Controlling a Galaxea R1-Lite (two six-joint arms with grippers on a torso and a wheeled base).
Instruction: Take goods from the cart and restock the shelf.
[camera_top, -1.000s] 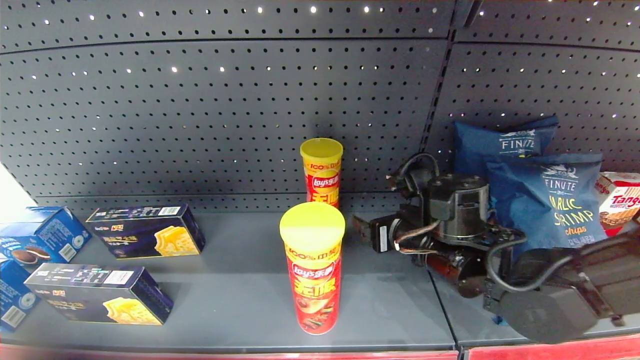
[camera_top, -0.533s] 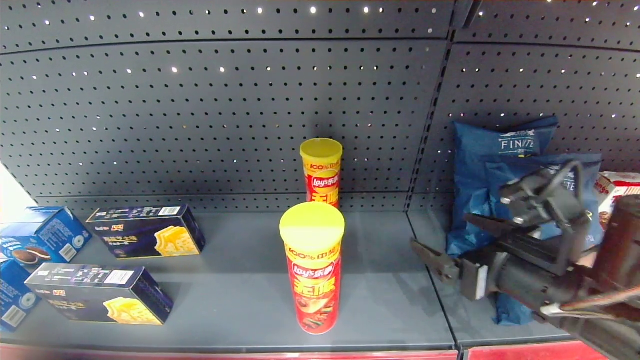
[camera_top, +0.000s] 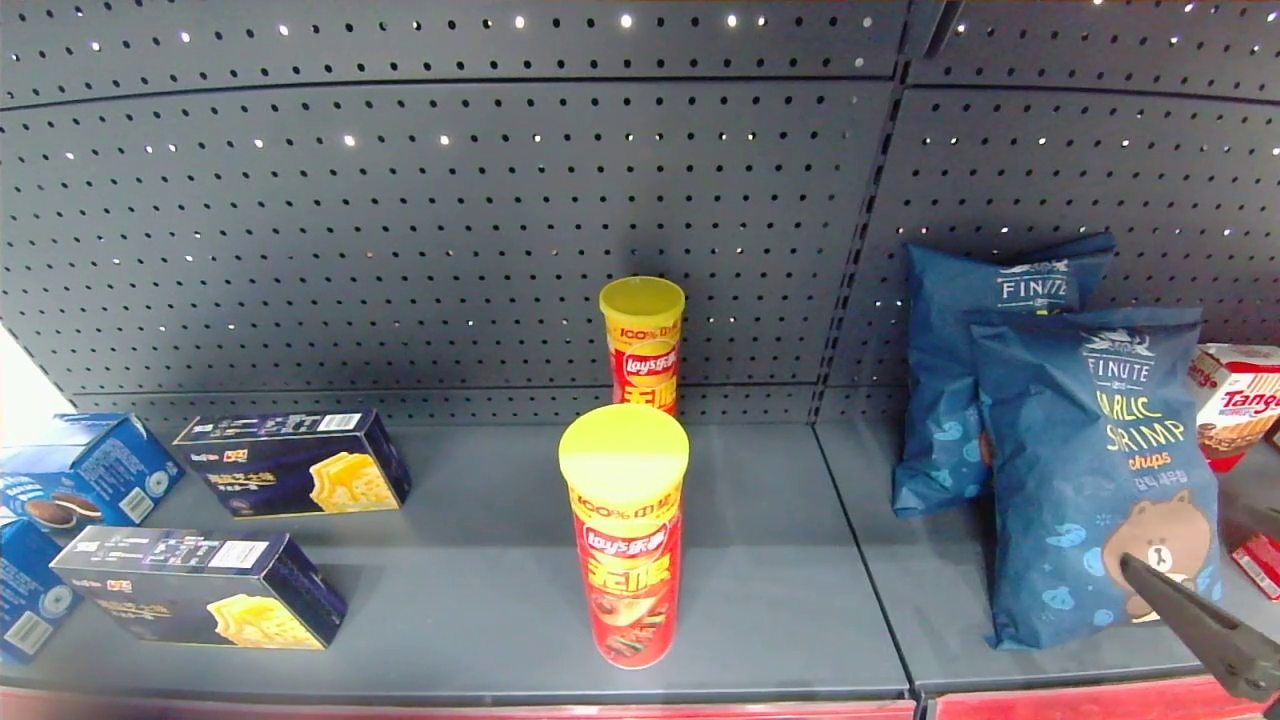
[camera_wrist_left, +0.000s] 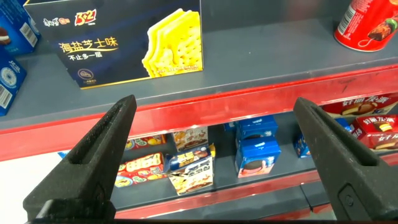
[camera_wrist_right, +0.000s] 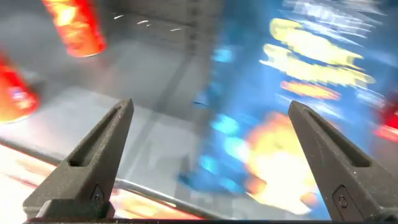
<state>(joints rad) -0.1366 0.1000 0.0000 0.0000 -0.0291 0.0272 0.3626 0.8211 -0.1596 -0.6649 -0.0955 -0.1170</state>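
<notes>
Blue foil marks the front chip bag, which stands upright on the right-hand bay of the shelf. Its long axis is vertical, its printed face looks outward, and its base is near the red front lip. It leans back against a rear chip bag of the same blue, which rests on the perforated back panel.

The right gripper is the arm nearer this bag. Its jaws are spread wide with nothing between them. The bag lies ahead of the jaws and a little to one side, beyond the fingertips and not inside the gap. From the head camera, one dark finger crosses in front of the bag's lower right corner. Whether it touches the foil cannot be told.

Further left, two red cans with yellow lids stand one behind the other, the front can near the shelf edge and the rear can at the back panel. A dark cracker box lies flat at the left end.

The left gripper is below and in front of that box, level with the shelf's red lip, with its jaws also wide apart and empty.

The bag appears to be placed. The next item has to come from the cart, so the right arm probably needs to pull straight back from the bag's face without tipping it.
</notes>
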